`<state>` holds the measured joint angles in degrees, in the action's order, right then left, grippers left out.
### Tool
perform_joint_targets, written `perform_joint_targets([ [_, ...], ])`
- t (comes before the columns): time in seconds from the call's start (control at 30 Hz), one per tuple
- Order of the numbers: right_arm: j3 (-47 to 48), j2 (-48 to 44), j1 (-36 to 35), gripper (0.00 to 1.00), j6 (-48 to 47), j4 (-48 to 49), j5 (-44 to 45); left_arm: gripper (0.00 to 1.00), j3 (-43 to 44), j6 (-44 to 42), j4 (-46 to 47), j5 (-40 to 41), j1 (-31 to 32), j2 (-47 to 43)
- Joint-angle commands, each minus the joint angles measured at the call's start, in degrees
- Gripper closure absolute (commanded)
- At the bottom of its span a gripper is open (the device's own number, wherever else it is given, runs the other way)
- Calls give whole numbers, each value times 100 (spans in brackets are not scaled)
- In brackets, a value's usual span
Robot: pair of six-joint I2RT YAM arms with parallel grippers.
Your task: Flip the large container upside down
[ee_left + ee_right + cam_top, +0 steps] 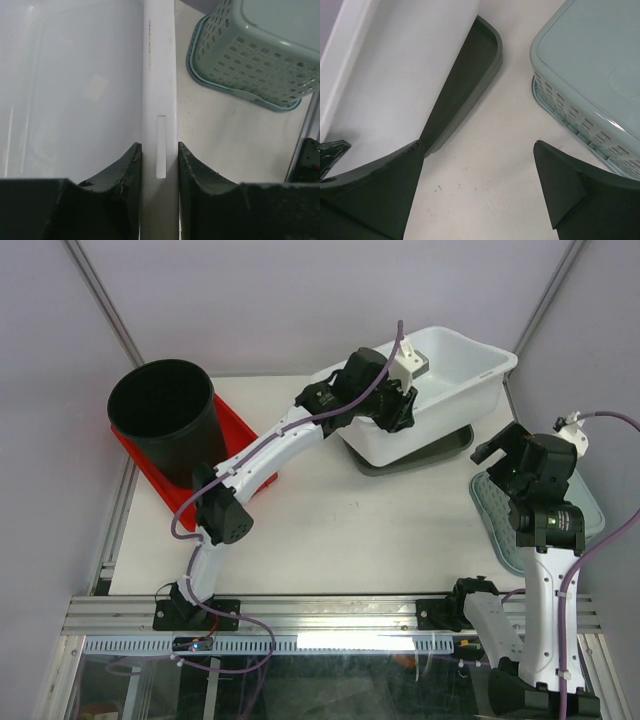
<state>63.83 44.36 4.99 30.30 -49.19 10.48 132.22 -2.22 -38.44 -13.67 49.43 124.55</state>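
The large white tub (450, 390) stands tilted at the back of the table, its base on a dark grey tray (420, 455). My left gripper (395, 405) is shut on the tub's near rim. In the left wrist view the rim (159, 75) runs between the two black fingers (127, 170), which press on it from both sides. My right gripper (497, 452) hangs open and empty over bare table to the right of the tub. In the right wrist view the tub's wall (395, 75) and the grey tray (465, 80) lie to its left.
An upside-down teal perforated basket (540, 505) lies at the right edge, also in the left wrist view (260, 55) and the right wrist view (590, 65). A black bucket (165, 420) stands on a red tray (240, 430) at the back left.
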Motion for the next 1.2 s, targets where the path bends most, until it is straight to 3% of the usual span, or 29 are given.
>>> perform_joint_targets([
  [0.0, -40, -178, 2, 5, 160, 246, -106, 100, 137, 497, 826, -79, 68, -1227],
  [0.17, -72, -218, -4, 6, 224, 272, -513, 100, -30, 915, 930, 563, -56, -1629],
  [0.33, -156, -129, 1, 7, 212, 179, -1080, 100, -300, 1973, 1046, 468, -526, -2071],
  [0.53, -343, 194, -7, 7, -85, 77, -1941, 100, -1757, 3222, 1778, 187, -1202, -3112],
  [0.8, -551, 488, -233, 7, -133, 424, -2355, 100, -3917, 3596, 3004, 2229, -1298, -4932],
  [1.17, -579, 1749, -1565, 7, 29, 1284, -1831, 100, -5734, 4411, 4035, 3920, -1296, -5818],
])
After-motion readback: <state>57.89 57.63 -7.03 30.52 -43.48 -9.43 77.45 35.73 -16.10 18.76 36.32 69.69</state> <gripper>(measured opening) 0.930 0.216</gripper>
